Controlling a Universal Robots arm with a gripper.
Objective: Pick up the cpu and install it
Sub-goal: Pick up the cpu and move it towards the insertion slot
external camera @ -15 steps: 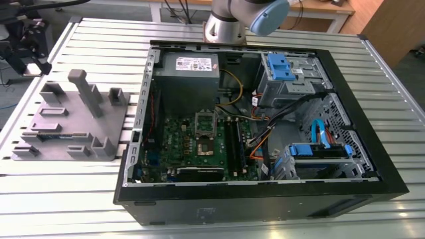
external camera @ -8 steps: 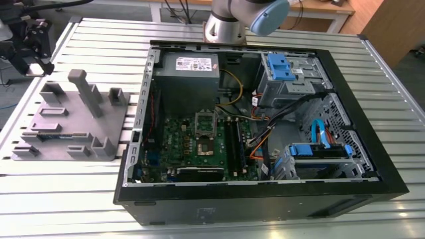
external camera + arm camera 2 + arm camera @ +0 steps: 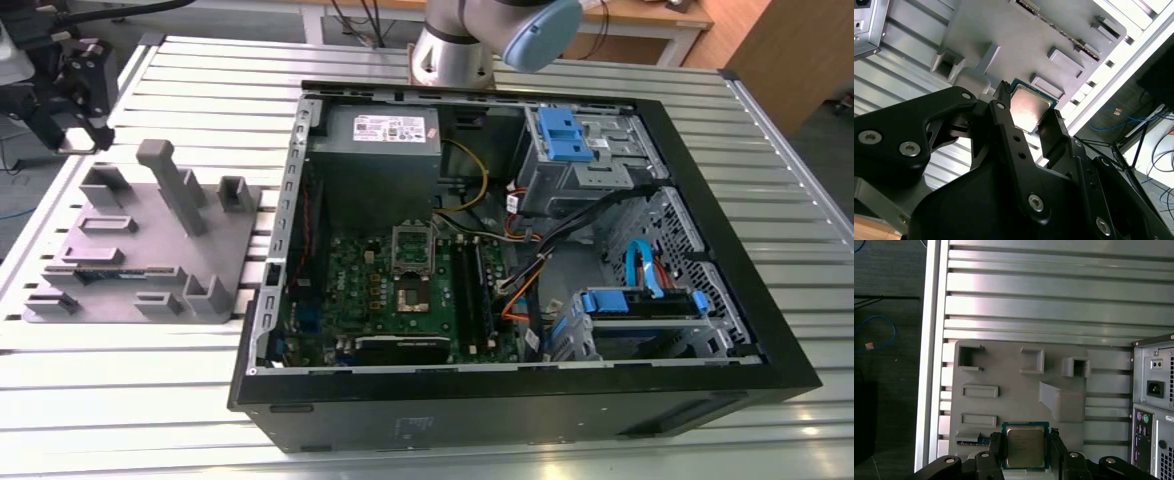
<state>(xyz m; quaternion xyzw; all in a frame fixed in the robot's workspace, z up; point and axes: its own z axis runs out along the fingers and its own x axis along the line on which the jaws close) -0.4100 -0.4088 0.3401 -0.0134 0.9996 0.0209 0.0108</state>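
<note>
1. You are looking at the cpu (image 3: pixel 1025 446), a small flat square chip with a pale silvery-grey metal top and a thin green rim. In both wrist views its top faces the cameras and catches a soft glare (image 3: pixel 1026 107).
2. Just beyond it lies the large grey plastic block with upright posts and shallow pockets (image 3: pixel 1014 375). A thin blue-green strip sits in one of its slots.
3. The block rests on the ribbed silver aluminium tabletop (image 3: pixel 1044 305), whose slats run across the whole scene in the exterior view (image 3: pixel 200 90).
4. Beside the block, toward the exterior view's right, you see the open black computer case (image 3: pixel 534 400) with the green motherboard (image 3: pixel 367 270) inside. The grey robot arm with its blue cap (image 3: pixel 461 45) rises behind the case.
5. Past the tabletop's edge the dark floor (image 3: pixel 889 390) carries a loose blue cable (image 3: pixel 876 332).
6. The black two-fingered tool (image 3: pixel 1025 435) is closed on the cpu, one finger against each of two opposite edges. In the exterior view the tool (image 3: pixel 80 120) hangs by the block's far corner, well apart from the case.
</note>
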